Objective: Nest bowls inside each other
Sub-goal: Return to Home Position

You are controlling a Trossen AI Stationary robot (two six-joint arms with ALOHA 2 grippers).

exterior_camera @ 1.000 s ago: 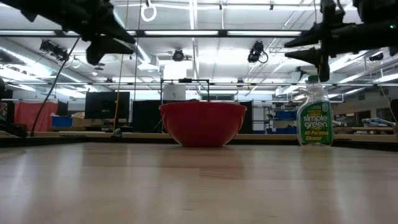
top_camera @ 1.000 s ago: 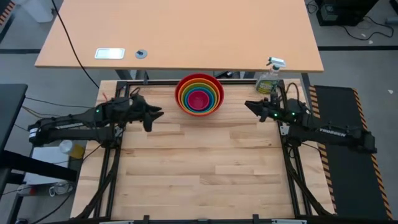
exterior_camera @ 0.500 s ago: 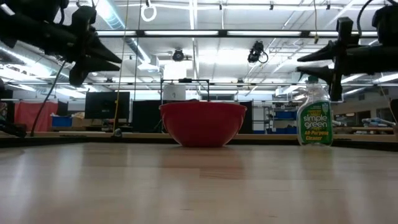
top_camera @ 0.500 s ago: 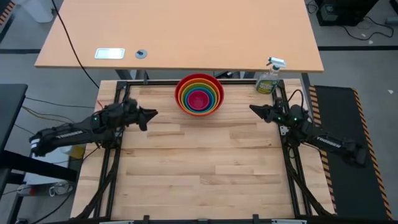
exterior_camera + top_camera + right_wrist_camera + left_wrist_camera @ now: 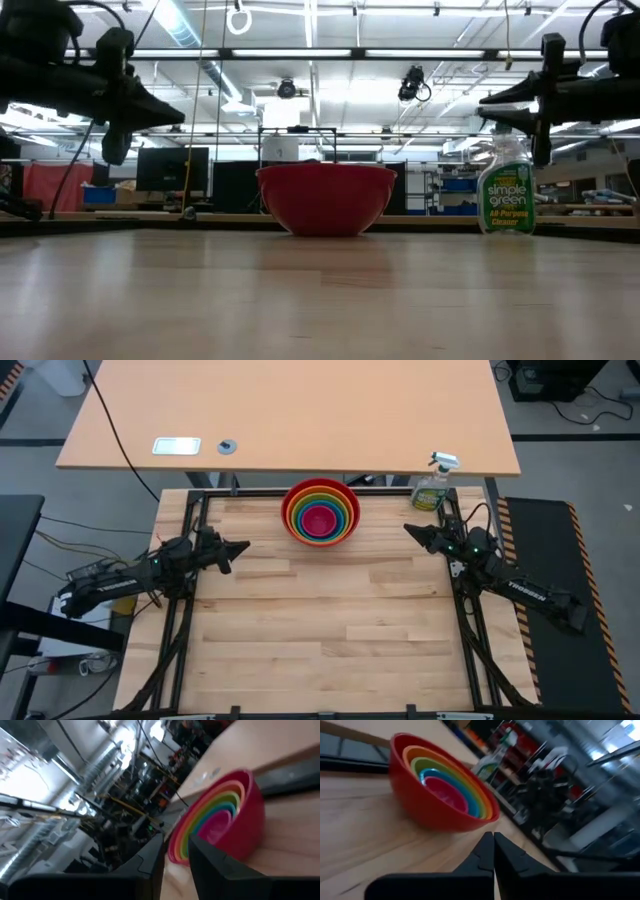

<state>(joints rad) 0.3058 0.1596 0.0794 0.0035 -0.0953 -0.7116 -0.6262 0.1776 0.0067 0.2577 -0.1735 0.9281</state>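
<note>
The bowls (image 5: 320, 512) stand nested at the table's far middle: red outermost, then orange, yellow-green and blue, with pink in the centre. The red bowl (image 5: 325, 198) rests on its base on the wood. My left gripper (image 5: 243, 546) hovers level to the left of the stack, fingers shut (image 5: 493, 851), touching nothing. My right gripper (image 5: 408, 529) hovers level to the right of the stack. It is open with a gap between its fingers (image 5: 175, 850), and nothing is in it. Both point at the bowls (image 5: 440, 795) (image 5: 220, 820) from a short way off.
A green spray bottle (image 5: 433, 485) stands upright at the table's far right corner, just behind my right gripper (image 5: 485, 100). A second, lighter table beyond the far edge carries a white flat thing (image 5: 176, 446). Bare wood (image 5: 320, 630) fills the near half.
My left gripper has sunk and drawn back toward the table's left edge, rolling a little, and its fingers have shut on nothing. My right gripper has sunk a little. The nested bowls have kept still.
</note>
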